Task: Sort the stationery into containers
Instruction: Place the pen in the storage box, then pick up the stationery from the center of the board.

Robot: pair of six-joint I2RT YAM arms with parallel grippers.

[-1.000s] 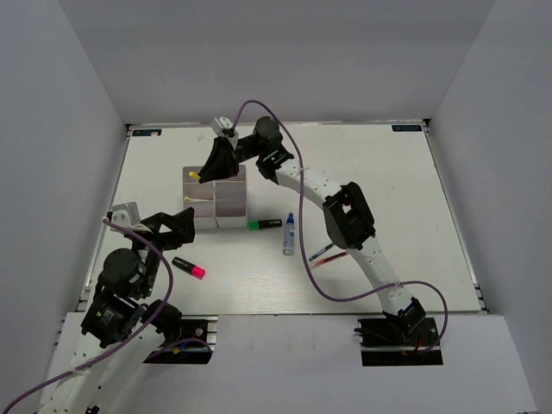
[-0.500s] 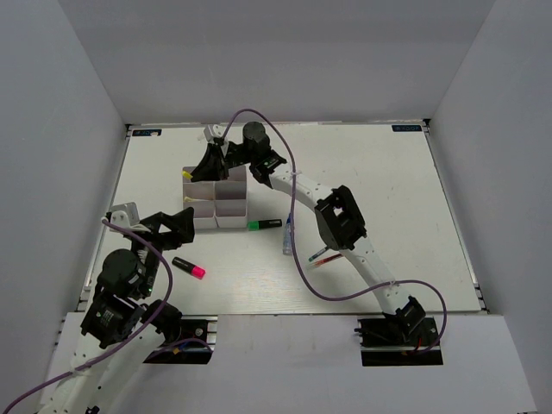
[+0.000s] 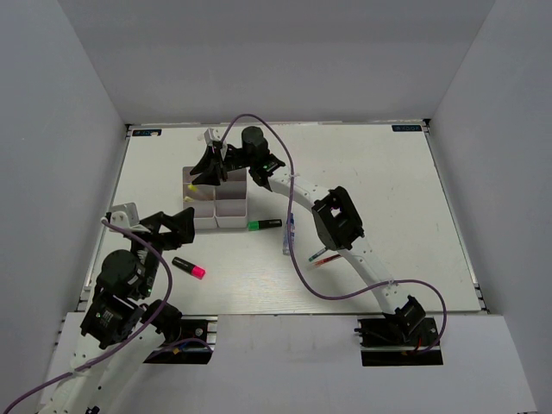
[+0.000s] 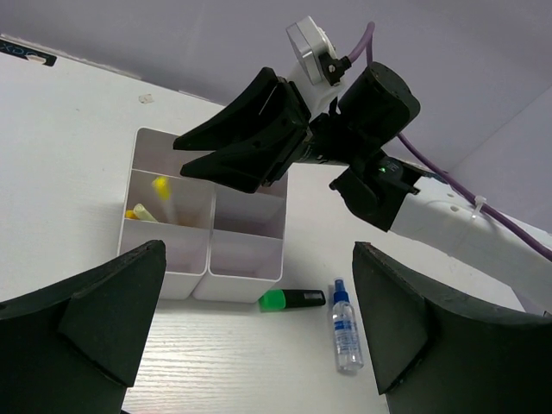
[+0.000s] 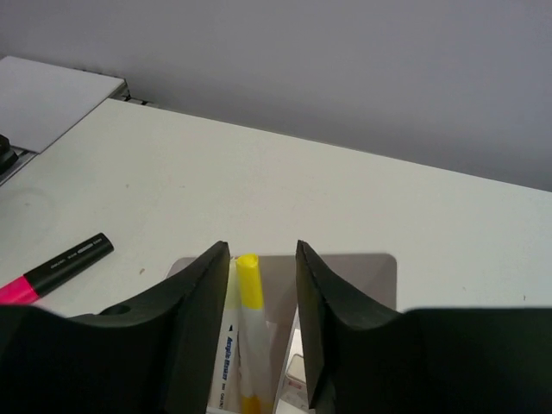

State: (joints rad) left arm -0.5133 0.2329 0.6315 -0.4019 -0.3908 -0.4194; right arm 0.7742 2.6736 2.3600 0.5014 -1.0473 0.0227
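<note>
The right gripper (image 5: 262, 254) hangs over the white tray (image 4: 244, 261), which sits in the left half of the desk toward the far edge. Its jaws stand apart, and the yellow-ended pen (image 5: 248, 297) rises between them, upright in the middle-left compartment and close against one finger. That closeness is the hazard: a lift that drifts sideways could catch the pen and flick it out, or shove the tray. The left gripper (image 3: 181, 226) hovers wide apart and empty near the left edge, beside the black marker with pink cap (image 3: 188, 268).
</note>
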